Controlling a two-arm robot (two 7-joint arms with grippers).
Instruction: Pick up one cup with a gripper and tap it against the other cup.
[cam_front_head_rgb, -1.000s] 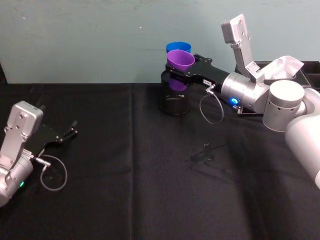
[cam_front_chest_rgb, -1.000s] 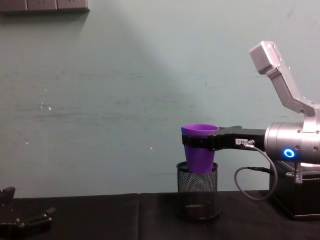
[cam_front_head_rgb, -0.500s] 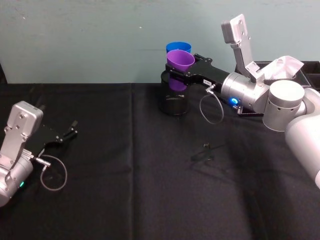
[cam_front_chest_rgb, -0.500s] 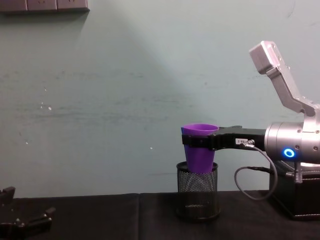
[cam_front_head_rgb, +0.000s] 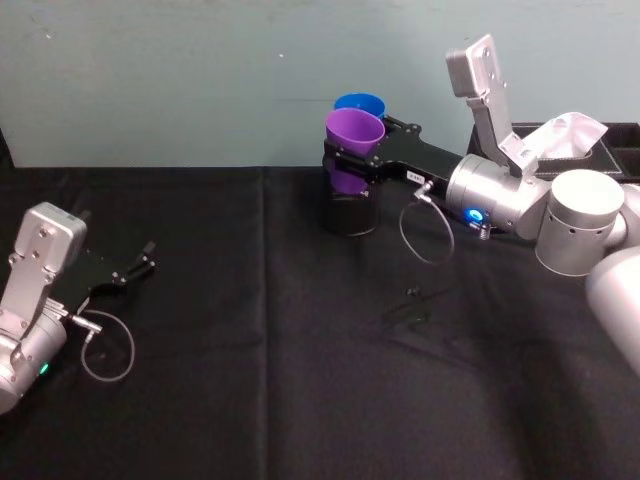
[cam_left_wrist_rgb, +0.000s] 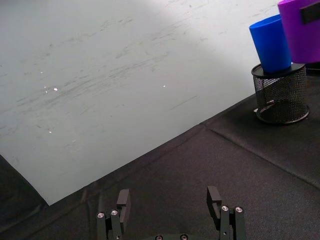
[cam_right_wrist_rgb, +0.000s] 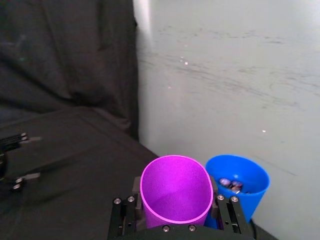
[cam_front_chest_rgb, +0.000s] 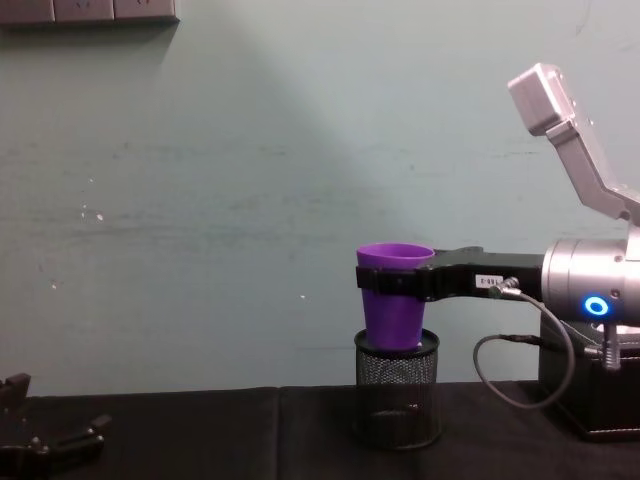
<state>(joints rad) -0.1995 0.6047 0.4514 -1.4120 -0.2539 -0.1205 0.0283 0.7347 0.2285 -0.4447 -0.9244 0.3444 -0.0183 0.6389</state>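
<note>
The purple cup (cam_front_head_rgb: 354, 135) hangs upright over a black mesh pen holder (cam_front_head_rgb: 348, 212) at the back of the table, with my right gripper (cam_front_head_rgb: 350, 160) shut around its sides. From the chest its base sits at the holder's rim (cam_front_chest_rgb: 397, 345). The blue cup (cam_front_head_rgb: 360, 102) stands just behind it in the top of the mesh holder. In the right wrist view the purple cup (cam_right_wrist_rgb: 175, 190) and blue cup (cam_right_wrist_rgb: 240, 185) are rim to rim; I cannot tell whether they touch. Small items lie inside the blue one. My left gripper (cam_left_wrist_rgb: 169, 200) rests open and empty at the table's left (cam_front_head_rgb: 135, 268).
A black box (cam_front_head_rgb: 600, 140) holding white tissue stands at the back right, beside the right arm. A small dark object (cam_front_head_rgb: 410, 305) lies on the black cloth mid-table. The pale wall runs right behind the cups.
My right gripper has shifted slightly left with the purple cup, staying over the mesh holder beside the blue cup. The left arm has not moved.
</note>
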